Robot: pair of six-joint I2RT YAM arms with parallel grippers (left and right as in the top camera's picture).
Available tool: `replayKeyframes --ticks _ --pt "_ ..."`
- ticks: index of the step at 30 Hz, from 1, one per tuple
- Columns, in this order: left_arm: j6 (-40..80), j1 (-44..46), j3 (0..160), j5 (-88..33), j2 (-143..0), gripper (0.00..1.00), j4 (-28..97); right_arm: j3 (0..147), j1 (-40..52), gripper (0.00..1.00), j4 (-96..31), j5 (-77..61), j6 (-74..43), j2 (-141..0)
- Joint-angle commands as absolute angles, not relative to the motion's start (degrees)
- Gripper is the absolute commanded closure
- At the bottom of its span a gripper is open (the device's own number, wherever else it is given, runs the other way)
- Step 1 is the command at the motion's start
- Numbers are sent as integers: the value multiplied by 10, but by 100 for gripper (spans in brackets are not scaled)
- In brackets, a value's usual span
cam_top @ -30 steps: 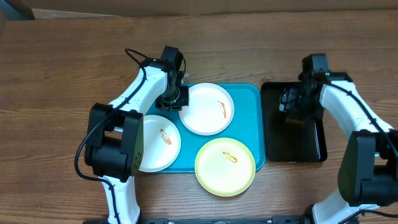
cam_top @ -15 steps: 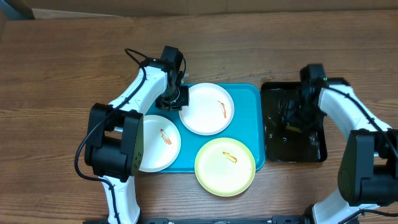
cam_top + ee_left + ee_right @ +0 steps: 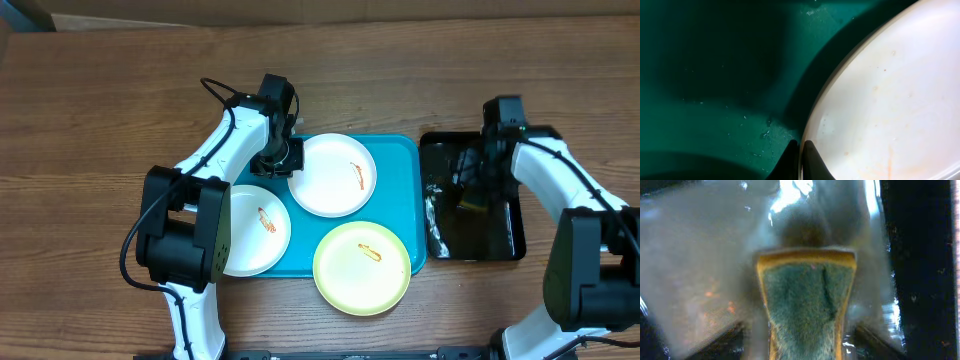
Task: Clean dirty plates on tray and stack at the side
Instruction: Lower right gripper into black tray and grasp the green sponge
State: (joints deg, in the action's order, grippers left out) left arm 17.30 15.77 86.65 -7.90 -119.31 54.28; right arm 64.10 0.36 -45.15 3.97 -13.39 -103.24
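Turquoise plastic is filling the middle of the wooden table [image 3: 100, 100]: the tray [image 3: 405, 150] is lying there with all three plates on it. The far white plate [image 3: 333, 180] is sitting toward the tray's far side with an orange-red streak showing right of its centre. The near-left white plate [image 3: 245, 235] is resting at the tray's left edge, also smeared, and appears to be overhanging it. The yellow-green plate [image 3: 355, 275] is lying at the near side, hanging over the near rim and carrying a small orange mark.

The left gripper [image 3: 281, 157] is reaching down at the left edge of the far white plate. From the left wrist camera its dark fingertips [image 3: 812, 162] are standing very close together, with the plate's pale rim running between them, so it is pinching that rim just above the tray floor.

Off to the right, just beside the turquoise tray, the black tray [image 3: 500, 235] is lying with something shiny and wet-looking along its left side. The right gripper [image 3: 470, 190] is hanging low over it, closing around a sponge [image 3: 805, 300] with a green scouring face and a yellow edge. The right wrist view is blurred, but the sponge is running straight down between the fingers. I cannot tell whether the sponge is touching the black tray.
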Motion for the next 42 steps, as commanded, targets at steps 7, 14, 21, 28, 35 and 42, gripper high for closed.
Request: replayKeyframes --ticks 7,14,21,28,35,42 --pt "182 161 880 -75 -1195 96 542 631 2 18 -419 44 -138 -1030" --pt "182 161 880 -75 -1195 96 542 630 3 25 -386 58 -138 -1030" --pt "183 161 880 -75 -1195 96 542 621 3 86 -366 59 -138 -1030" --pt "182 161 880 -75 -1195 96 542 632 3 12 -369 49 -138 -1030" --pt "183 161 880 -75 -1195 95 542 625 3 20 -378 49 -138 -1030" --pt "182 161 880 -75 -1195 93 542 600 3 73 -373 48 -138 -1030"
